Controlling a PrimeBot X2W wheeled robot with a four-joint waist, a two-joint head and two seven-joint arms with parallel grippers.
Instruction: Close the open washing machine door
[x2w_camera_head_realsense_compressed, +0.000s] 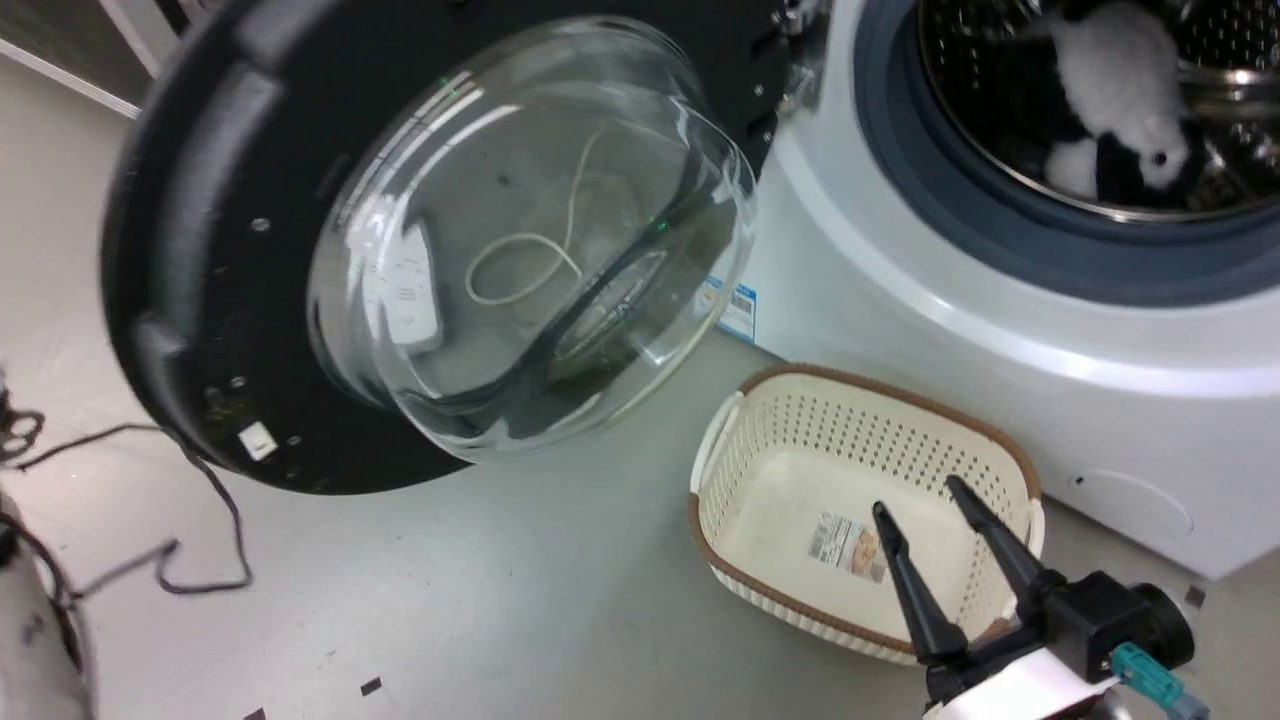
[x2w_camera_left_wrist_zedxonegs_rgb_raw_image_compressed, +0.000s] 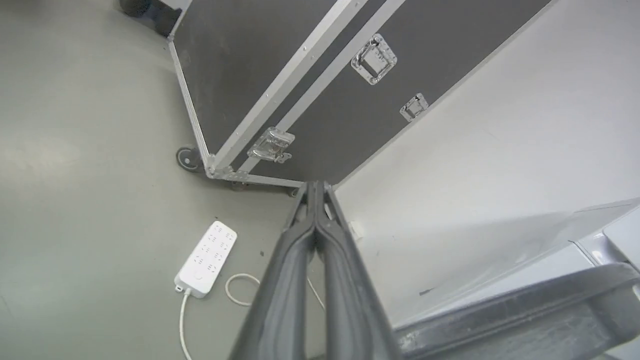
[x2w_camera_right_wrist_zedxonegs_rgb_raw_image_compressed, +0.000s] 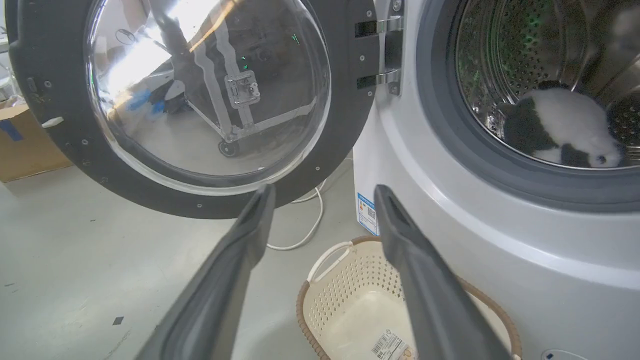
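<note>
Washing machine door (x2w_camera_head_realsense_compressed: 200, 250) wide open; left gripper (x2w_camera_left_wrist_zedxonegs_rgb_raw_image_compressed: 316, 187) pressed together near its edge, likely for pushing; right gripper (x2w_camera_head_realsense_compressed: 917, 497) spread, held clear

No text could be read. The blue-white sticker (x2w_camera_right_wrist_zedxonegs_rgb_raw_image_compressed: 367, 214) low on the washing machine (x2w_camera_head_realsense_compressed: 900, 330) front had a code patch & fine print, too small to read. A paper label (x2w_camera_head_realsense_compressed: 848, 546) inside the cream basket (x2w_camera_head_realsense_compressed: 860, 430) bore a barcode, digits illegible. A white tag (x2w_camera_head_realsense_compressed: 257, 440) on the washing machine door (x2w_camera_head_realsense_compressed: 200, 250) frame was blurred.
</note>
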